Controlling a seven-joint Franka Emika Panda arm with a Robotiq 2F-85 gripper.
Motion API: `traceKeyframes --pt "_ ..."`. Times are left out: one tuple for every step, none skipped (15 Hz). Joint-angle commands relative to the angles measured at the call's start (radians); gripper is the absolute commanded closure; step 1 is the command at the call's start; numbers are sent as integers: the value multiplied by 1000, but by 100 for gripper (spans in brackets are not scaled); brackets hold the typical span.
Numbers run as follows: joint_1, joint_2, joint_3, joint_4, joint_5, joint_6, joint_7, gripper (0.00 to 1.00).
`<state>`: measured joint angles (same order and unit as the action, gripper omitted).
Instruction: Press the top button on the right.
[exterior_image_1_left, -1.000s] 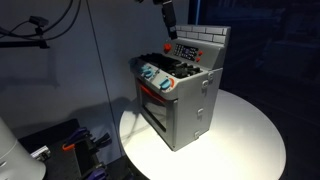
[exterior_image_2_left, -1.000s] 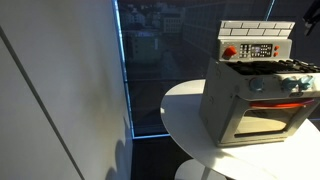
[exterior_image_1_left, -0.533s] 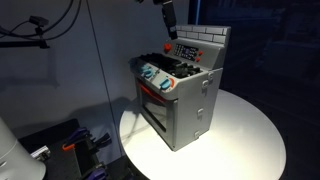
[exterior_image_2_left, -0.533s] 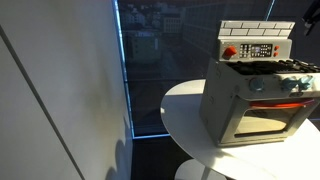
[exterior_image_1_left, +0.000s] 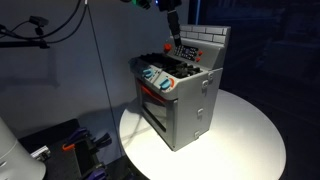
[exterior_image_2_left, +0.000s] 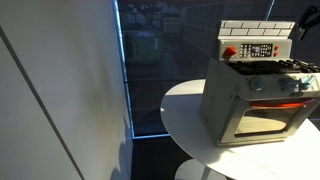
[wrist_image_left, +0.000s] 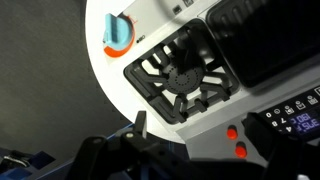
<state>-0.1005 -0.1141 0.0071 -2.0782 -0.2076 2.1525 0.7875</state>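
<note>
Now, toy stove: stands on the round white counter, oven door closed; what is inside the oven cannot be made out.
Back panel: upright behind the burners, a keypad with a red button at its 9 o'clock end.
Task button: probably one of the keypad's small keys, too small to single out.
Burner grate: blue knob in front, pair of red studs behind.
Gripper: hangs above the back panel, at 12 o'clock of the stove.
Fingers: dark and blurred; wide open.
</note>
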Motion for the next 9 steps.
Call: traceKeyframes --pt "0 53 -17 42 -9 39 45 0" --pt "1 66 -21 48 -10 48 45 0" --pt "2 79 -26 56 -11 54 43 0" --pt "4 95 -30 69 -7 54 35 0" --pt "5 107 -35 81 -1 50 25 0" --pt "5 120 -39 94 0 44 22 0" --pt "6 130 -43 105 -1 43 19 0" --pt "7 142 -48 116 -6 45 23 0" --pt "8 153 -52 128 -6 42 23 0"
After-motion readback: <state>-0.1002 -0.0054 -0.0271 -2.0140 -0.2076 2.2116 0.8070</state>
